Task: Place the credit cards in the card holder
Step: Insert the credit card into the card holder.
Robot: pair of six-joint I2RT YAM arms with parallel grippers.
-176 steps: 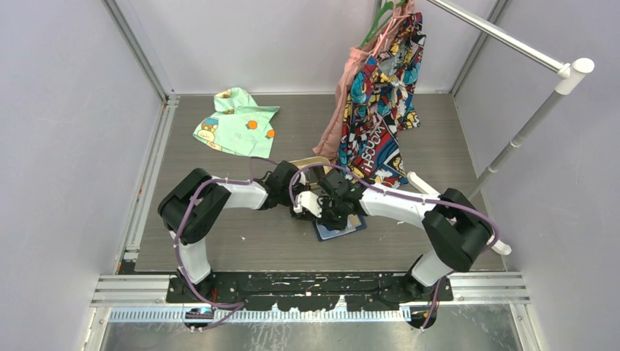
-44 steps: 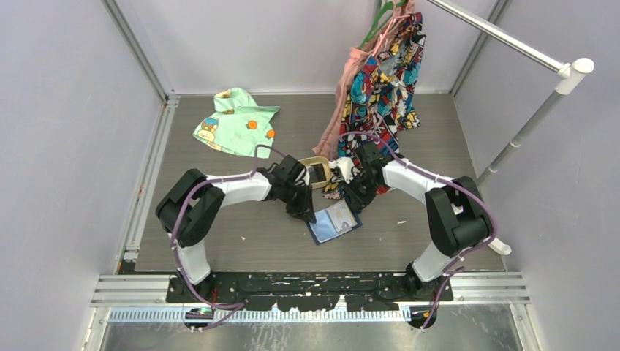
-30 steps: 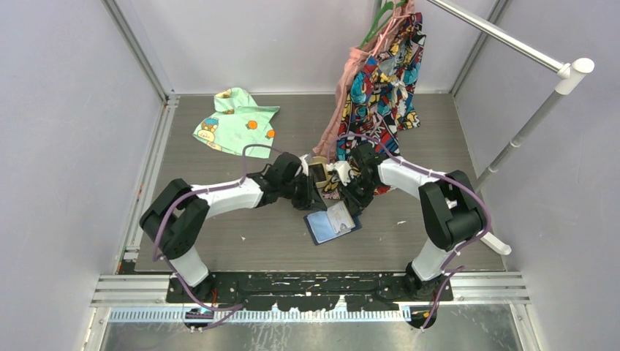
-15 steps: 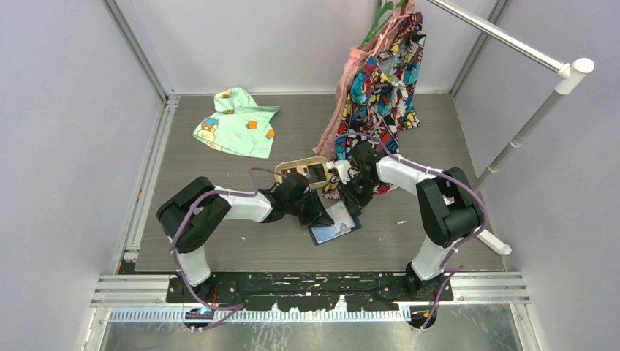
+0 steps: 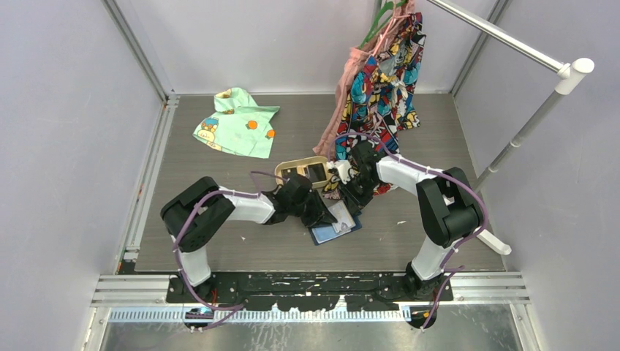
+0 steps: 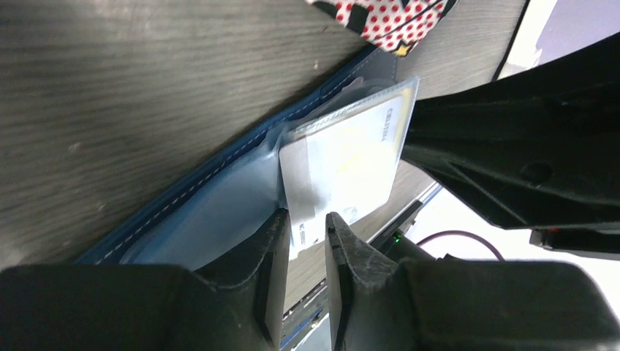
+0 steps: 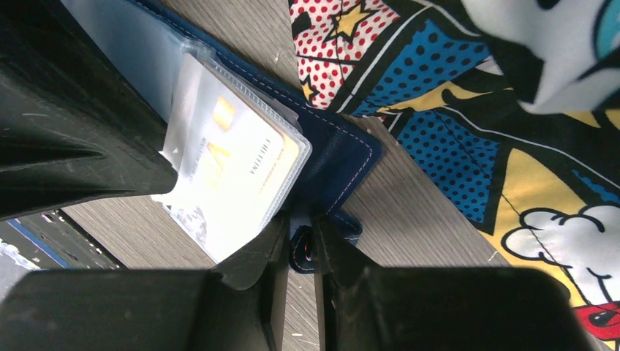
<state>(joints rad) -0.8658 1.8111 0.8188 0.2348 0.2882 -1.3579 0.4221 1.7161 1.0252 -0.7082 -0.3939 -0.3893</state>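
The navy card holder [image 5: 335, 224] lies open on the table. A pale card [image 6: 343, 157] with yellow marks sits in its clear inner pocket. My left gripper [image 6: 307, 235] is open by a narrow gap, and the card's lower corner reaches just between its tips. My right gripper [image 7: 301, 238] is shut on the card holder's [image 7: 343, 153] snap tab, beside the same card [image 7: 234, 164]. From above, the left gripper [image 5: 322, 215] and the right gripper [image 5: 349, 199] meet over the wallet. Another dark credit card [image 5: 316, 172] lies in the tan tray.
The tan oval tray [image 5: 291, 170] stands just behind the wallet. A comic-print garment [image 5: 380, 95] hangs from a rail and drapes onto the table beside the right gripper. A green printed cloth [image 5: 237, 121] lies at the back left. A white pole [image 5: 526, 124] rises at the right.
My left gripper moved a short way across to the wallet's inner pocket, and its jaws have parted slightly. The right gripper has moved to the tab.
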